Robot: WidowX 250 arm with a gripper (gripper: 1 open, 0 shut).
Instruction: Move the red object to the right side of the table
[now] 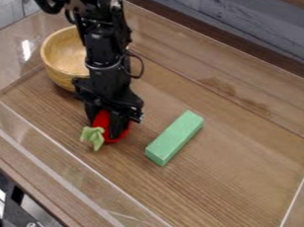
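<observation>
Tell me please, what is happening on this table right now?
A single black robot arm reaches straight down and its hand is shut on the red object, a small toy strawberry whose green leafy stem sticks out to one side. The strawberry sits low at the table, near the left side, so the move to the right is not yet done. A wooden bowl stands behind the arm, and a green block lies just to the right.

The small rounded red toy strawberry has a light green leafy stem. The rectangular block is plain green; the round wooden bowl is tan. The brown table shows wood grain.
</observation>
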